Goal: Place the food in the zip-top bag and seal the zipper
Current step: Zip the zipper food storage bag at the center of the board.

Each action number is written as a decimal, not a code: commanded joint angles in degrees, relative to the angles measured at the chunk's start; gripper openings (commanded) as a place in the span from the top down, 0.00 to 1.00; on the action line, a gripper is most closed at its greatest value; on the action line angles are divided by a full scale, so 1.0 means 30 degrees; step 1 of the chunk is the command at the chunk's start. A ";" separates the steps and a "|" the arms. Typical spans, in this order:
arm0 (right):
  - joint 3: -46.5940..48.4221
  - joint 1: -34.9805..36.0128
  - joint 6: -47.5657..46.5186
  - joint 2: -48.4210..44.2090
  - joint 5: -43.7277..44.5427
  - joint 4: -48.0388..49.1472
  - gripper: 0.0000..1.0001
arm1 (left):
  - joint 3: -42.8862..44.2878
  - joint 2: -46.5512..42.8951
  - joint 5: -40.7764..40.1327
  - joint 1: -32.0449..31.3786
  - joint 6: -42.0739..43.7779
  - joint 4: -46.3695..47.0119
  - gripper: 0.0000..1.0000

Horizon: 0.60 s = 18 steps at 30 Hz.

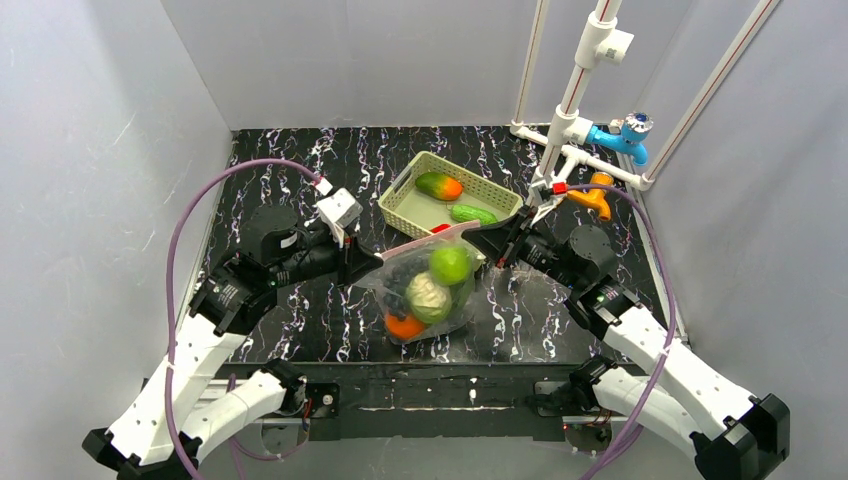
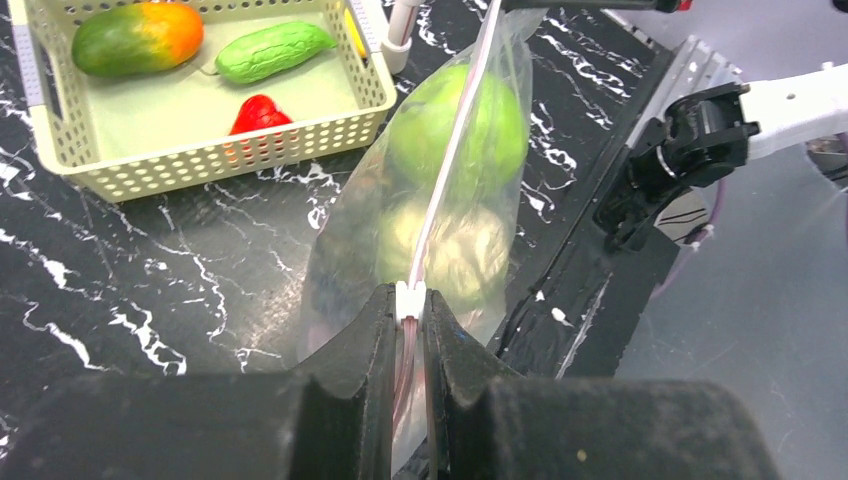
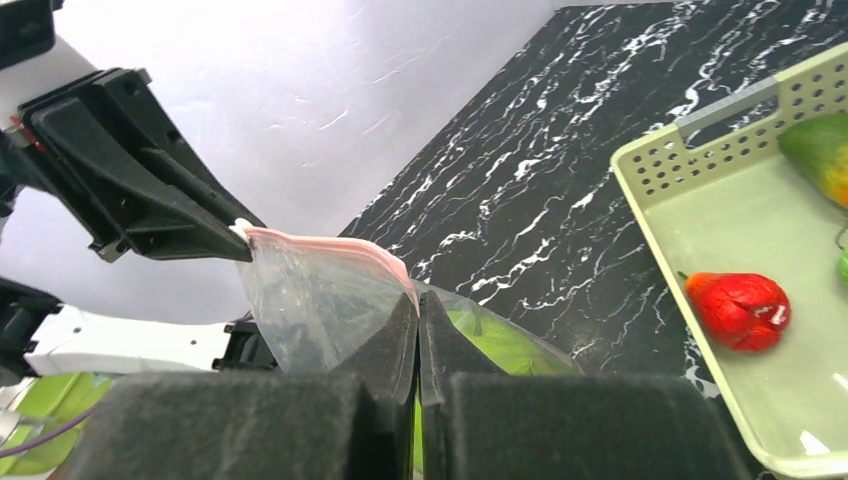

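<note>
- Black marble-pattern worktop (image 1: 300, 180) inside plain grey walls. A white pipe frame (image 1: 575, 95) stands at the back right.
- We see the clear bag (image 1: 455, 312) held up at mid-worktop, strung between the two arms by its mouth edge.
- The pink zipper strip (image 1: 430, 238) runs taut from one gripper to the other, rising toward the right.
- Left gripper (image 2: 408, 310): jaws pressed together on the left end of the strip, with a small white slider tab (image 2: 409, 298) right at the tips.
- Right gripper (image 3: 418, 305): jaws pinching the right end of the strip, just in front of the basket's near corner.
- From the left wrist the strip reads as one thin line. We can't tell whether it's sealed along its full run.
- Inside the bag: green apple (image 1: 449, 264) at the top, pale cabbage (image 1: 428, 295) below it, orange (image 1: 404, 325) at the bottom, and a dark purple piece (image 1: 400, 275) on the left side.
- The bag's bottom sags toward the near edge of the worktop. We can't tell whether it touches.
- The cream lattice basket (image 1: 400, 200) sits behind the bag, on the worktop.
- In the basket: mango (image 1: 439, 186) at the back, cucumber (image 1: 472, 213) beside it, and a small red piece (image 2: 258, 112) against the near wall.
</note>
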 commanded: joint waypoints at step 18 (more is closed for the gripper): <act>0.0456 -0.1370 -0.0838 -0.0273 0.2668 0.0035 0.99 | -0.0553 -0.1989 -0.3387 0.0302 0.2037 -0.3272 1.00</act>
